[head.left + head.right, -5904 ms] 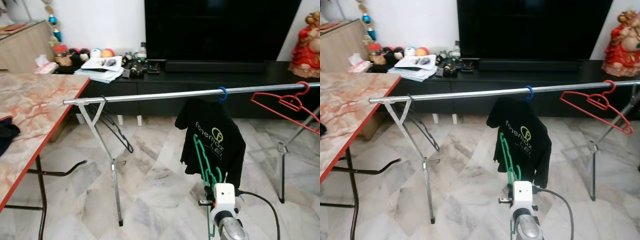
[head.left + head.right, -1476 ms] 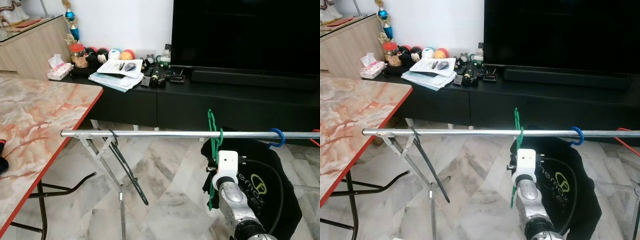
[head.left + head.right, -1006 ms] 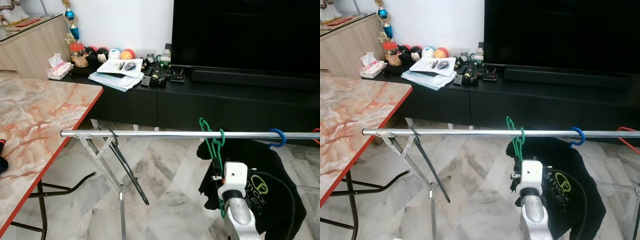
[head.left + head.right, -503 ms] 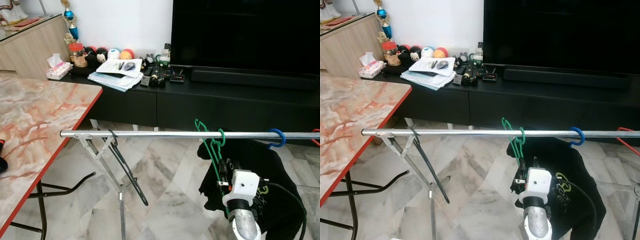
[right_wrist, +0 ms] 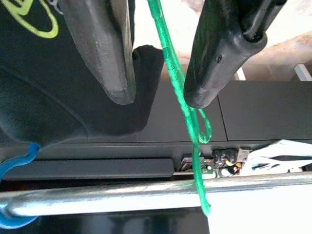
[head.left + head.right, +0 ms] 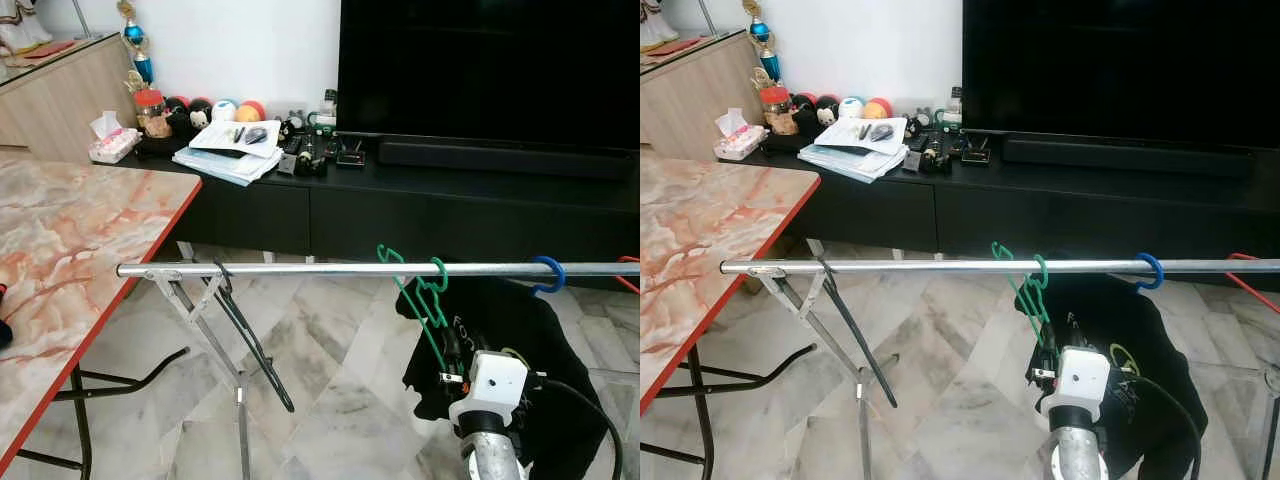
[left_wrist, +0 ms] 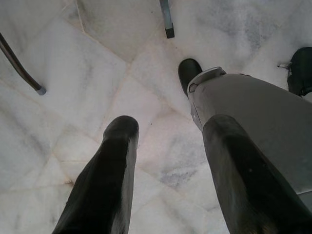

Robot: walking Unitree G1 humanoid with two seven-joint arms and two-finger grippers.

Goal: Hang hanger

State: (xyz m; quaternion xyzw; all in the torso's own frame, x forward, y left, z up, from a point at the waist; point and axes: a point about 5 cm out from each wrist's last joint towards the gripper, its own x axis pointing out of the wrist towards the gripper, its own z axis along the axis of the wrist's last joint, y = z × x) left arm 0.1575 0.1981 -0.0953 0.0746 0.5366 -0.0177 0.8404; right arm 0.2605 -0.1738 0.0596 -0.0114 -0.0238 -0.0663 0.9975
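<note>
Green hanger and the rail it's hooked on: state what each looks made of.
Green hanger: likely plastic, going by its uniform bright colour, thin moulded frame and slight gloss in the right wrist view. Rail: apparently metal tube, silvery and polished, with a highlight running along its length. The right gripper straddles the hanger, fingers apart.

Bright, even daylight; sharp, slight glare

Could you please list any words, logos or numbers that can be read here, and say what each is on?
Black T-shirt on the metal rail: yellow-green round logo and pale lettering, mostly hidden behind the right claw and its arm; only "FO…" is readable.
Papers on the black TV cabinet: too small to read.
Nothing else is legible.
</note>
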